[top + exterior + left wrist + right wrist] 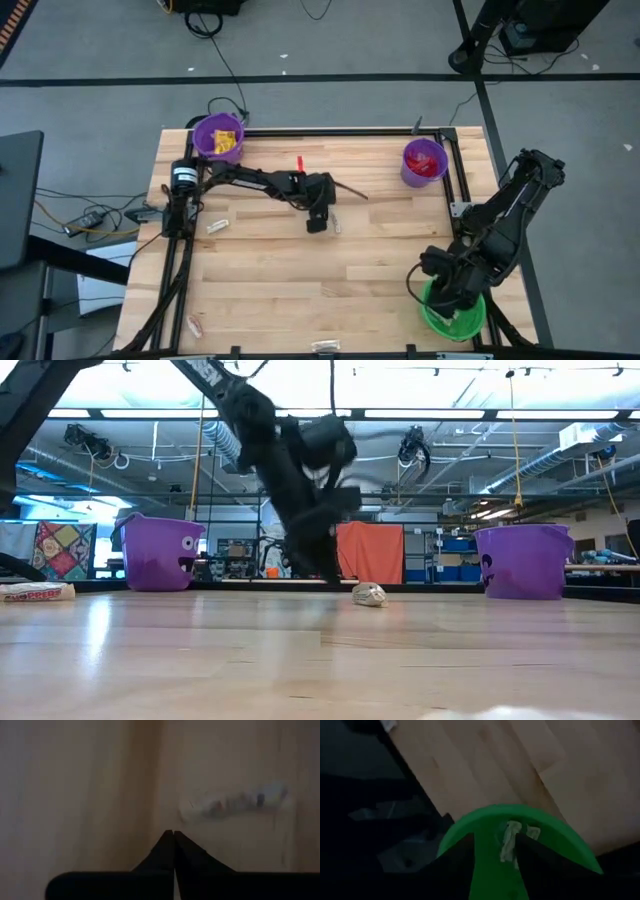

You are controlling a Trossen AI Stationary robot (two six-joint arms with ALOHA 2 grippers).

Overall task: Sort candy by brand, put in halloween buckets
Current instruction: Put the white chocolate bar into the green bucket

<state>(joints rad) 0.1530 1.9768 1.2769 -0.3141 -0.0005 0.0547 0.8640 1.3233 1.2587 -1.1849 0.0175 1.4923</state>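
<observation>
My left gripper (pixel 316 224) stands at the middle of the table, pointing steeply down, its fingers shut with nothing between them (pixel 173 834). A pale wrapped candy (pixel 235 804) lies flat on the wood just beside the tips, on their right (pixel 337 224), apart from them. My right gripper (pixel 450 300) hangs open over the green bucket (pixel 452 318) at the near right corner. A pale candy (pixel 512 840) shows between its fingers, down in the bucket. Two purple buckets stand at the far edge, one (pixel 218 137) with yellow candy, one (pixel 424 161) with red.
More wrapped pieces lie at the left (pixel 217 225), near left (pixel 195 323), near edge (pixel 325 346) and middle front (pixel 330 292). Black rails frame the table's sides.
</observation>
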